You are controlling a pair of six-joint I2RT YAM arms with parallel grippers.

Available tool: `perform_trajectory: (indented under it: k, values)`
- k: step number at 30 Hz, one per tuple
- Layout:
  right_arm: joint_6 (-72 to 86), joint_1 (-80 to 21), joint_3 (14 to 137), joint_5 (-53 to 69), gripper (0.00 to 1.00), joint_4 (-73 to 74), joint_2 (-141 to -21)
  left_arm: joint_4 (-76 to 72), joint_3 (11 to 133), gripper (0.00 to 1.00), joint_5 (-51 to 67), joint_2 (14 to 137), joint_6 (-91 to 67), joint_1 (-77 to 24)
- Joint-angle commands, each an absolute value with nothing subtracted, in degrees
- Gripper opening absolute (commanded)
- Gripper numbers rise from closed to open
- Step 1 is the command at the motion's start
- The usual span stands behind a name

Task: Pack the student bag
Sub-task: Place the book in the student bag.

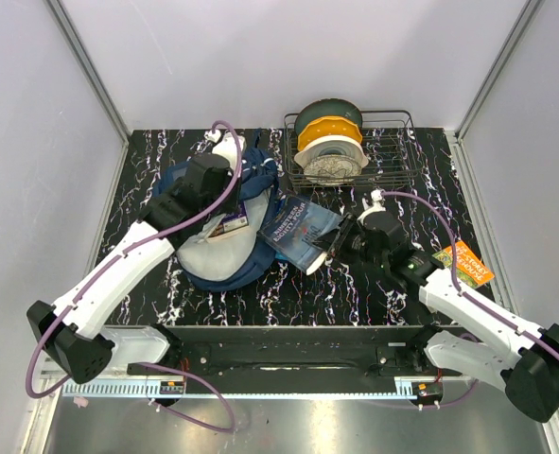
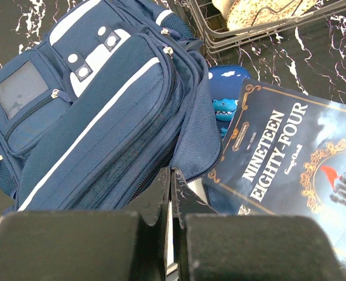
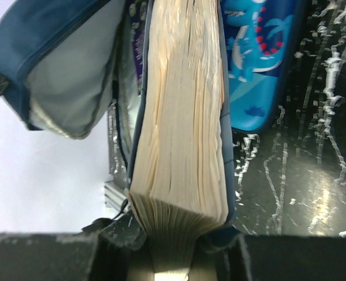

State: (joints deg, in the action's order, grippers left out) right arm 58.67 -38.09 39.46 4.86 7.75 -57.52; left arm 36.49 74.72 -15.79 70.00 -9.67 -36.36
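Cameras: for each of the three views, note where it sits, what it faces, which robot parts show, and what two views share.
Top external: above, behind the bases, looking down on the table; left arm and right arm show.
Left wrist: on the left arm, facing the bag; left gripper shows.
Right wrist: on the right arm, facing along the book; right gripper clamps it.
Shared: both wrist views show the pencil case.

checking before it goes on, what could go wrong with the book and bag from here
The right gripper pinches the book only at one end, so it may pivot or slip. The left gripper holds a fold of the student bag; if that slips, the opening could sag. The pencil case beside it might get shoved.
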Motion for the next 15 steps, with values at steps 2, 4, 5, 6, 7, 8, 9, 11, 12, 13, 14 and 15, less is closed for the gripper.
perform_trajectory:
  k: [2,4,5,6,7,8,9,11,12,13,14,15]
  values:
    - [62.92,-37.97,40.79,14.93,0.0,-9.92,-56.16,30.76,80.59,0.0,-17.84,71.19,-12.48,-36.39]
    - [64.51,-37.97,39.82,16.08,0.0,-12.73,-55.81,30.94,81.03,0.0,-18.46,71.28,-12.57,-36.39]
    - [65.56,-37.97,39.12,16.95,0.0,-13.88,-55.46,30.94,81.12,0.0,-18.63,71.37,-12.57,-36.3]
    - [65.91,-37.97,39.02,17.14,0.0,-14.15,-55.02,30.94,81.3,0.0,-18.63,71.37,-12.66,-36.39]
    - [66.18,-37.97,39.2,17.23,0.0,-13.28,-55.11,31.02,81.73,0.0,-18.46,71.37,-12.57,-36.3]
    - [65.83,-37.97,40.33,17.31,0.0,-11.79,-55.46,30.94,82.0,0.0,-18.2,71.45,-12.92,-36.39]
    - [65.48,-37.88,40.69,17.66,0.0,-9.86,-57.29,30.76,82.26,0.0,-17.93,71.54,-13.18,-36.3]
    - [66.87,-37.97,40.17,19.32,0.0,-12.02,-59.05,30.67,83.14,0.0,-17.84,71.8,-13.88,-36.39]
    - [67.67,-37.97,39.73,19.86,0.0,-13.78,-60.63,30.67,83.58,0.0,-18.02,71.81,-13.89,-36.65]
    - [68.46,-37.97,39.38,20.39,0.0,-15.28,-61.34,30.85,84.37,0.0,-18.63,71.72,-13.89,-37.0]
    - [69.25,-37.97,39.29,20.56,0.0,-16.6,-62.13,30.68,84.55,0.0,-19.15,71.63,-14.23,-37.7]
    - [69.17,-38.06,39.46,20.48,0.0,-17.05,-63.27,30.59,84.64,0.0,-18.9,71.2,-14.67,-37.88]
